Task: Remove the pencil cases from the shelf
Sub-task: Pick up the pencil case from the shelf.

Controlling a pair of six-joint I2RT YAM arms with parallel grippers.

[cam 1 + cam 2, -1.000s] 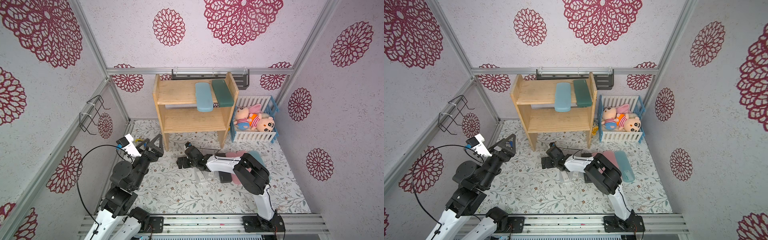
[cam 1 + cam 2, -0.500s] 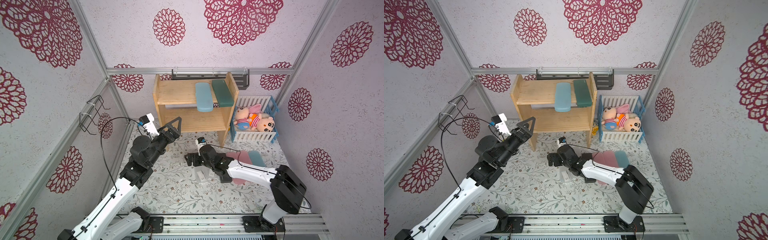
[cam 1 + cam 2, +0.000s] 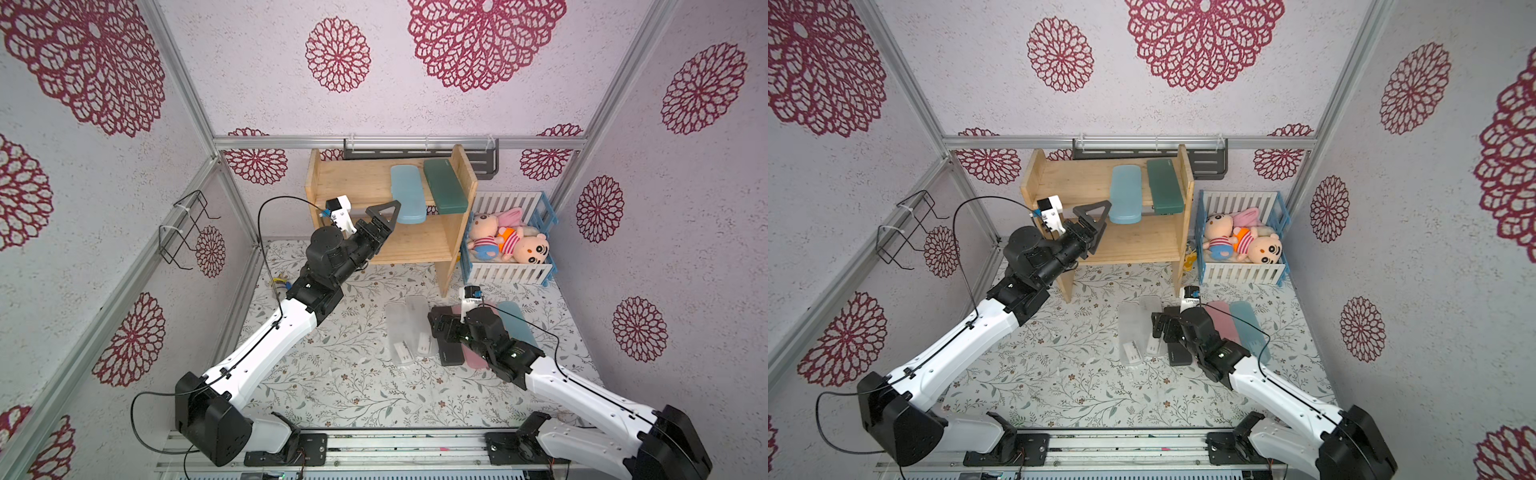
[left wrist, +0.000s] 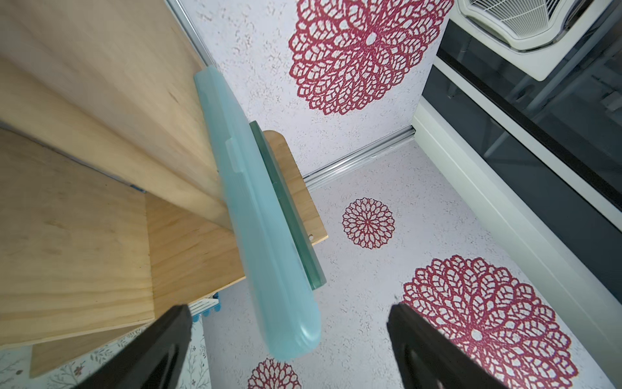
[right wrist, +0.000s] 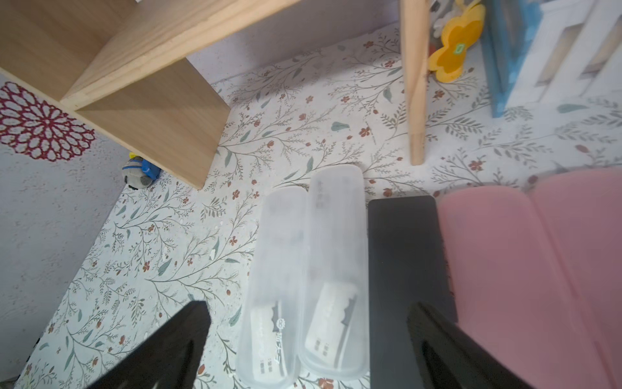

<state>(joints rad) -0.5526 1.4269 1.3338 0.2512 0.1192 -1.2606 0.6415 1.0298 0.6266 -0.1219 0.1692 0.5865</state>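
Here, the shelf stands on a floral mat between rosette-patterned walls.

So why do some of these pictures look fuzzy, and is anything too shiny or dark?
Right wrist view: the close pink pencil cases and the white-and-blue crate are blurry, the frosted white pencil cases clearer. Left wrist view: the light blue pencil case looks slightly soft at its near end. Both top views: sharp, evenly lit, no strong glare.
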